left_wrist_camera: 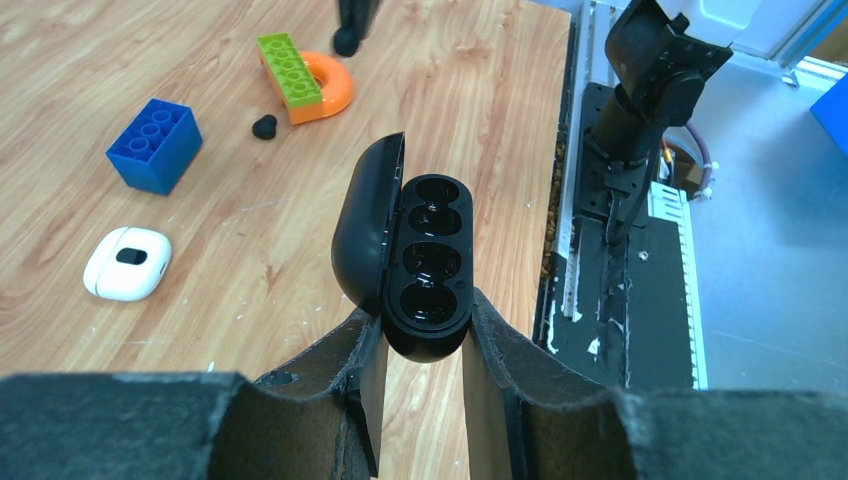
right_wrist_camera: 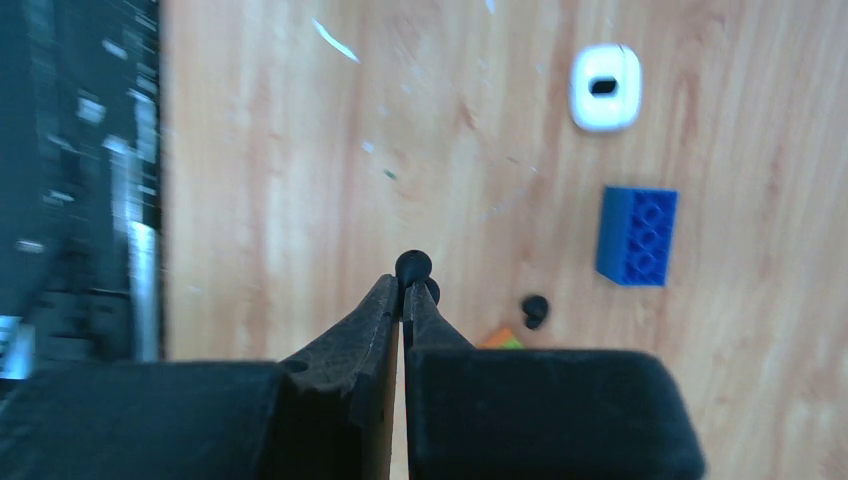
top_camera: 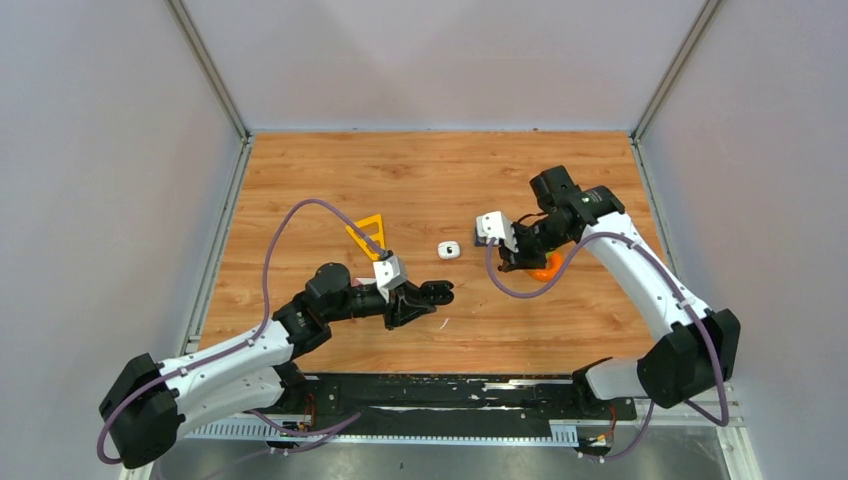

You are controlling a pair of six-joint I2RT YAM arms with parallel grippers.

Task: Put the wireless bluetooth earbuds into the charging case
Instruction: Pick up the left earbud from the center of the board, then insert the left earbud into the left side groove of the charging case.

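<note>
Left pincer (left_wrist_camera: 425, 318) — jaws closed narrow on lower end of black charging case (left_wrist_camera: 432, 240). Its lid (left_wrist_camera: 365, 215) was swung open to one side and the dark hollows faced up, none filled. Case appeared held clear of the table (left_wrist_camera: 470, 90), near front edge.

Right pincer (right_wrist_camera: 405, 292) — jaws shut tight, small black earbud (right_wrist_camera: 413, 266) nipped at the very tips.

2nd earbud (left_wrist_camera: 264, 126) lay loose on the wood betw. blue brick (left_wrist_camera: 153, 143) and orange ring (left_wrist_camera: 335, 90), which had a green brick (left_wrist_camera: 288, 68) touching it. White rounded box (left_wrist_camera: 127, 263) lay apart, shut.

Step in hand, prob.: bring held bud across to case. Doing it well would mean holding case level and steady, lining bud over matching hollow, lowering straight and releasing only once seated. Grip looked thin, so go slow.

Markings: no brand, label or lettering legible. White box showed only a dark oval patch.
</note>
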